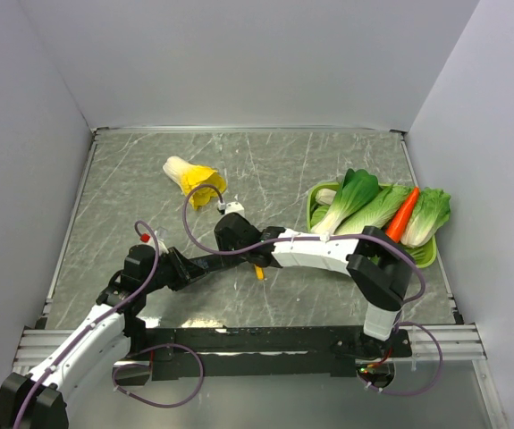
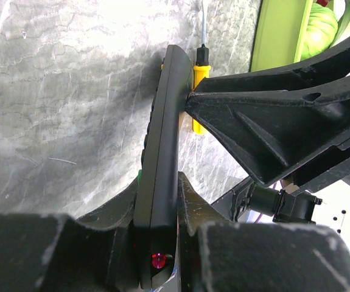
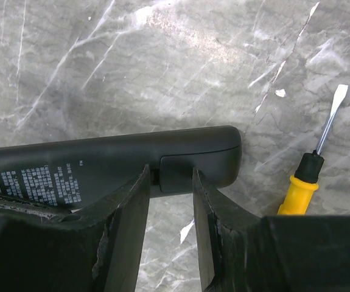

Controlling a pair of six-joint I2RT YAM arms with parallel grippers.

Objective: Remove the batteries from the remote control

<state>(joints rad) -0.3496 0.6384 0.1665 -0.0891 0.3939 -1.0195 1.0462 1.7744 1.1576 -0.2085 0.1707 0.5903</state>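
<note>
Remote [image 2: 162, 158]: it stands on edge, seemingly raised off the table [image 2: 53, 91], with my left gripper [image 2: 157, 207] clamped across its near end, just past the red lens [image 2: 157, 260]. It is a slim, stiff bar of matte plastic. I judge it light and a little slick, so a narrow pinch could let it twist; a firm hold across the flat faces suits it best.

Farther along, my right gripper [image 3: 170, 176] has its jaws partly apart with nothing between them. The tips rest against the remote's back at the far end, straddling the cover's inner edge. The batteries are out of sight, under that cover I suppose; small and round, they would roll once freed. The cover's seam looks like the place to push. Beyond lies the screwdriver [image 3: 308, 176].
</note>
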